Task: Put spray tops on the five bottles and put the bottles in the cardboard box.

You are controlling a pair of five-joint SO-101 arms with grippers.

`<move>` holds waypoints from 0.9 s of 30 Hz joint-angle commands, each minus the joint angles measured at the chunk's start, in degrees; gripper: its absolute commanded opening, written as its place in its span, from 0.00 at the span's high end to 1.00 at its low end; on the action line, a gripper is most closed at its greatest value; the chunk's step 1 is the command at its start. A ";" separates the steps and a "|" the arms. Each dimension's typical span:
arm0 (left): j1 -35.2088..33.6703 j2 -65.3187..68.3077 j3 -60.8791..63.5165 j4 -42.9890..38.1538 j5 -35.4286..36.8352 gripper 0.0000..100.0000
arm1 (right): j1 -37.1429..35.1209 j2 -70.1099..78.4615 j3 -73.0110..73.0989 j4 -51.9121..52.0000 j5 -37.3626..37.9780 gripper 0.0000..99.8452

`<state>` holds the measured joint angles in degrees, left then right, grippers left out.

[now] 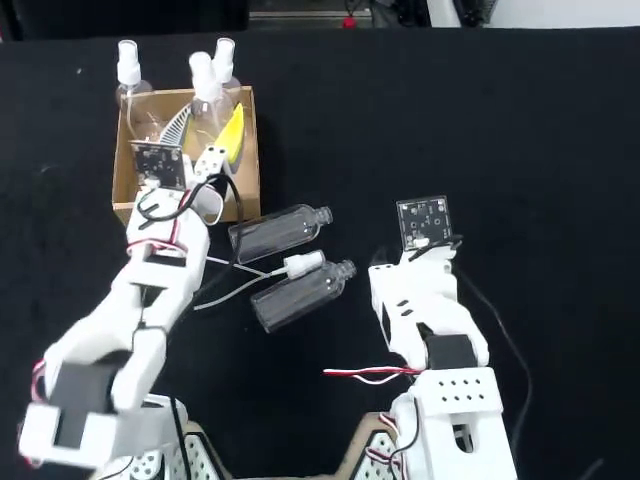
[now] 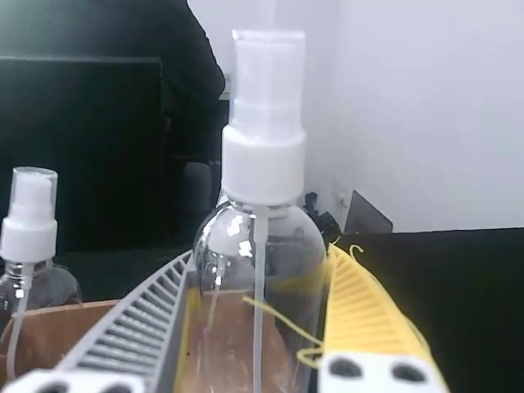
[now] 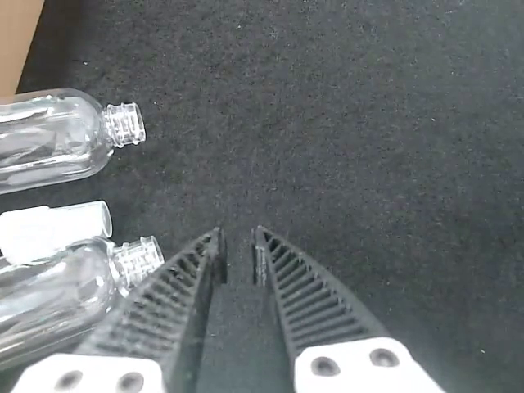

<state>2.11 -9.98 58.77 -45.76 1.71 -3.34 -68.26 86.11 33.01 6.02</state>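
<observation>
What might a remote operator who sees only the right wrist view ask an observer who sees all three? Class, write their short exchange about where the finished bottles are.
Operator: I see two uncapped bottles lying beside a loose spray top. Where are the others?
Observer: Three capped bottles stand upright at the cardboard box.
Operator: And the left arm?
Observer: The left gripper is over the box, shut on the middle capped bottle.
</observation>
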 commanded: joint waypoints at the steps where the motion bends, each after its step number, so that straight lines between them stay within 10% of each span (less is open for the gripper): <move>1: -0.66 8.26 -5.23 -10.11 0.70 0.89 | -0.26 -1.89 -0.31 -1.67 0.62 0.94; 27: -0.84 37.54 -18.59 -24.44 0.70 0.89 | -0.26 -1.89 -0.40 -1.67 0.70 0.94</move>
<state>2.20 27.56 43.30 -68.70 1.71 -3.34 -68.26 86.11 33.01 6.02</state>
